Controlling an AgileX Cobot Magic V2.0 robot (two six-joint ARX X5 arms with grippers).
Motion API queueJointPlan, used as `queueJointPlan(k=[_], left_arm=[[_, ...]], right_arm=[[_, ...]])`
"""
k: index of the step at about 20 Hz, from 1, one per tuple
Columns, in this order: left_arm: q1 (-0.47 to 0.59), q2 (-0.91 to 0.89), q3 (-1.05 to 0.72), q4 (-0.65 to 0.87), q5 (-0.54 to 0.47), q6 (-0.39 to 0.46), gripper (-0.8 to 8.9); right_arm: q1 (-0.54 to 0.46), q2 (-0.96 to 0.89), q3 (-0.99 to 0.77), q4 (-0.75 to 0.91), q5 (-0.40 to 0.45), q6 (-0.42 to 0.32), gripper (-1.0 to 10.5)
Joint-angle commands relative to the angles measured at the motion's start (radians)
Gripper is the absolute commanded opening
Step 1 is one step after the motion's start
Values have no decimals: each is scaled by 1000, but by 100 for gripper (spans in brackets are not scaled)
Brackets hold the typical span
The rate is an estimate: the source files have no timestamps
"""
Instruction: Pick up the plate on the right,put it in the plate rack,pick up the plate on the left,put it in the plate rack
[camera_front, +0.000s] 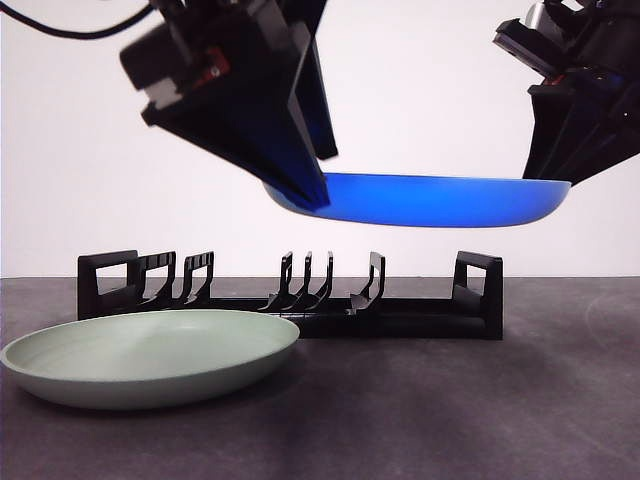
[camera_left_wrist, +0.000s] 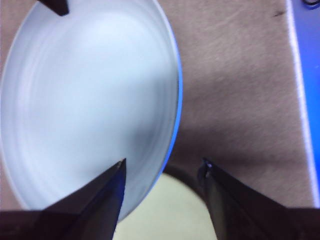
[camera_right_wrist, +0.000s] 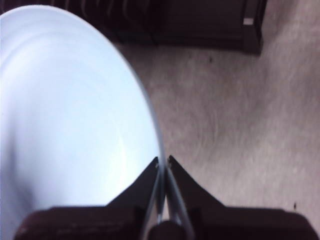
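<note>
A blue plate (camera_front: 430, 200) hangs level in the air above the black plate rack (camera_front: 400, 318). My right gripper (camera_front: 552, 172) is shut on its right rim; the right wrist view shows both jaws pinching the rim of the plate (camera_right_wrist: 75, 115) at the right gripper (camera_right_wrist: 163, 162). My left gripper (camera_front: 312, 192) is at the plate's left rim, open. In the left wrist view the left gripper (camera_left_wrist: 164, 164) has one jaw over the plate (camera_left_wrist: 85, 105) and one outside the rim. A pale green plate (camera_front: 150, 355) lies on the table at the front left.
The rack (camera_right_wrist: 200, 25) runs along the middle of the dark table (camera_front: 480, 410), with loop handles at both ends and several upright prongs. The green plate (camera_left_wrist: 170, 212) lies below the left gripper. A blue strip (camera_left_wrist: 305, 90) shows at one edge of the left wrist view.
</note>
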Motion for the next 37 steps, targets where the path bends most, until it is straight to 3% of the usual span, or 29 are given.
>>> queueJointPlan(k=[1,5,8,14,17,18,23,27,29,31,34,37], left_arm=[[11,18,0,25,31,6,251],[34,60,0,45,52,5,243],[39,73,0,42,95,5,-20],[34,73,0,48,86,4,-8],[34,73,0,49,85,-3,-8],[35,73,0,51,84,-18,-8],[108,63,1,133,86,-219,-8],[261,7,1,230,113,-412,-9],[368,-49,10,259,219,-491,-9],[492,-102,19,325,417,-585,-9],[677,-116,19,446,718,-777,-9],[795,-84,19,513,857,-870,-9]], right_arm=[[3,2,3,-12,-5,-12,-16],[3,-8,3,-36,-6,-20,-16],[3,-13,3,-38,-36,-23,-16],[2,-13,3,-18,-54,-49,12],[0,-32,5,48,-53,-45,257],[0,-43,6,80,-52,-44,273],[0,-150,7,305,-37,-6,271],[0,-249,7,431,130,-3,271],[0,-275,7,444,220,-3,271],[0,-281,7,444,267,-3,270],[0,-281,7,444,266,-3,270],[1,-281,7,445,266,-1,267]])
